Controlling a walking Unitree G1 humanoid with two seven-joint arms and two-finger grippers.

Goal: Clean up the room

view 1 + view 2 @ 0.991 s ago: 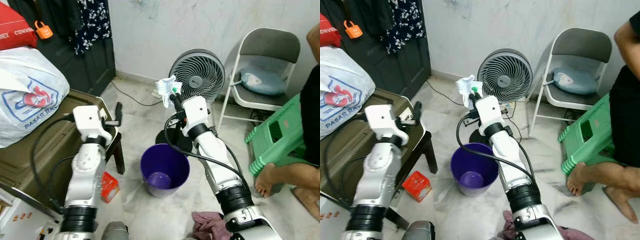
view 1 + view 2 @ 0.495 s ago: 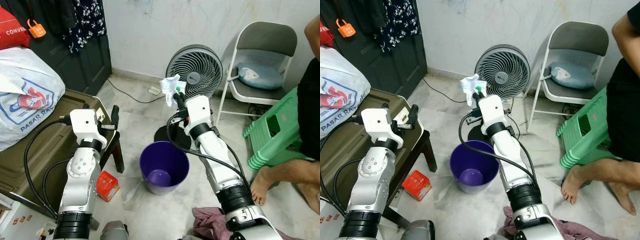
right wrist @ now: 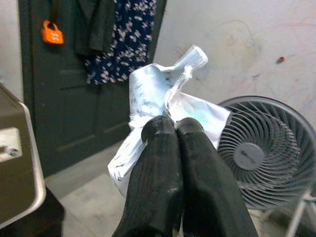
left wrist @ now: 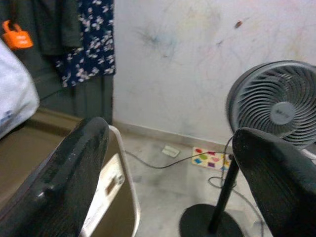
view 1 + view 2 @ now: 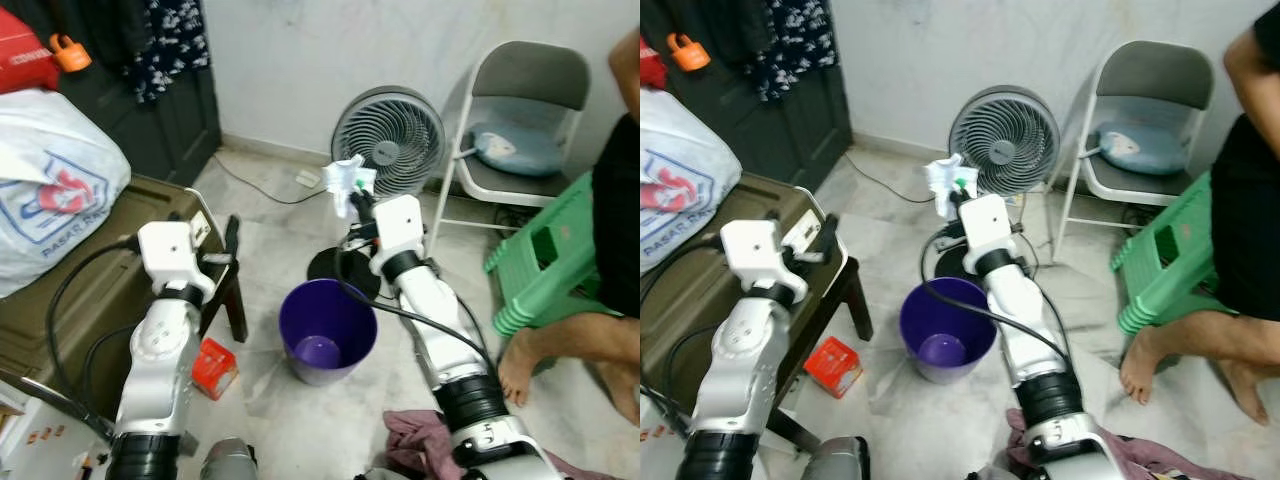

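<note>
My right gripper (image 5: 352,203) is raised above the far rim of a purple bin (image 5: 328,330) and is shut on a crumpled white paper wrapper (image 5: 346,182). In the right wrist view the two fingers (image 3: 158,148) press together with the wrapper (image 3: 158,94) bunched above them. My left gripper (image 5: 232,238) is held up beside the brown case and is open with nothing between its fingers (image 4: 74,163). A lighter purple disc lies at the bottom of the bin.
A standing fan (image 5: 388,135) is right behind the bin. A folding chair (image 5: 525,110), a green stool (image 5: 545,260) and a person's foot (image 5: 522,362) are at the right. A red box (image 5: 213,367) and pink cloth (image 5: 420,440) lie on the floor. A white bag (image 5: 50,185) sits on the brown case (image 5: 70,280).
The view has shifted a little. My right gripper still holds the wrapper at about the same spot above the bin, and the left arm has barely moved.
</note>
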